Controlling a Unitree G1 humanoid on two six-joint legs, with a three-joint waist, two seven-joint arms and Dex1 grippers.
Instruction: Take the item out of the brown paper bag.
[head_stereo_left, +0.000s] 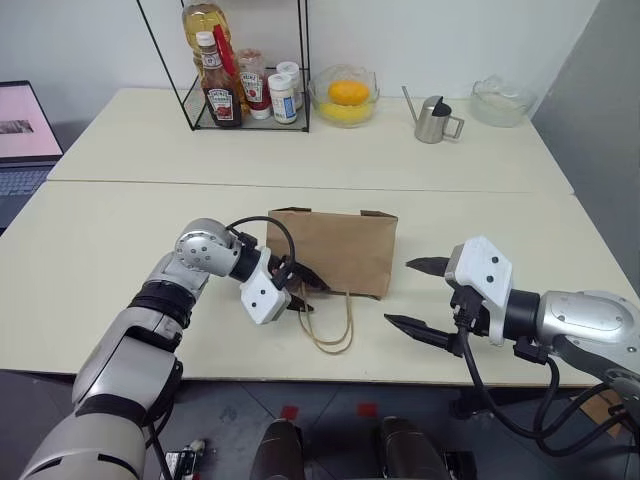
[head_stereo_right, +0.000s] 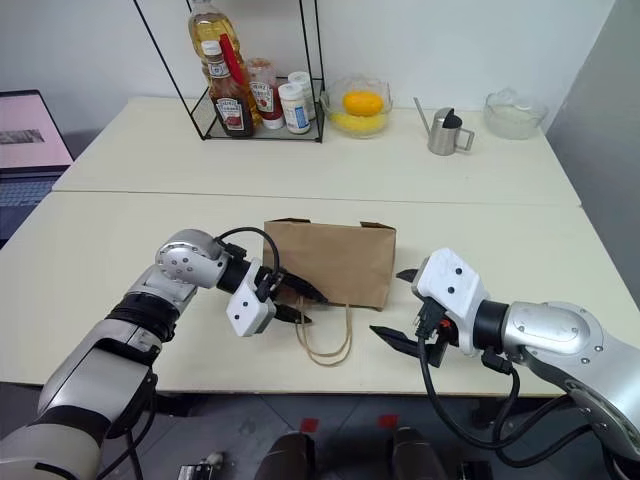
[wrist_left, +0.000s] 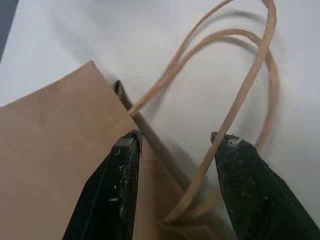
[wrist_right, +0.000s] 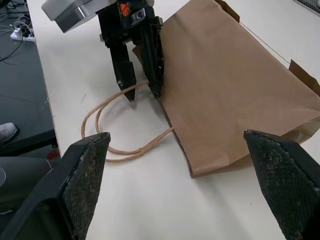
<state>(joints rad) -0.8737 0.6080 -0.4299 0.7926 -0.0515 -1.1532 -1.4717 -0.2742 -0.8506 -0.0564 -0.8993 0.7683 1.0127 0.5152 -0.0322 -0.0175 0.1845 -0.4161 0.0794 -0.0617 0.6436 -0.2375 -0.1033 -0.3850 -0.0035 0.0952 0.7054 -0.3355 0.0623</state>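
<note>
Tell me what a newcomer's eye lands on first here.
The brown paper bag lies flat on the near table, its cord handles looped toward the table's front edge. The left hand sits open at the bag's mouth, astride a handle; the right hand waits wide open beside the bag.

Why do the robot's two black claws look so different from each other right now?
The left gripper is at the mouth edge of the flat-lying brown paper bag, one finger over the paper and a thin tan cord handle between its fingers; the right gripper waits beside the bag, touching nothing. The left gripper's fingers are partly open; the right gripper's are spread much wider. Both have two black fingers and hold nothing.
</note>
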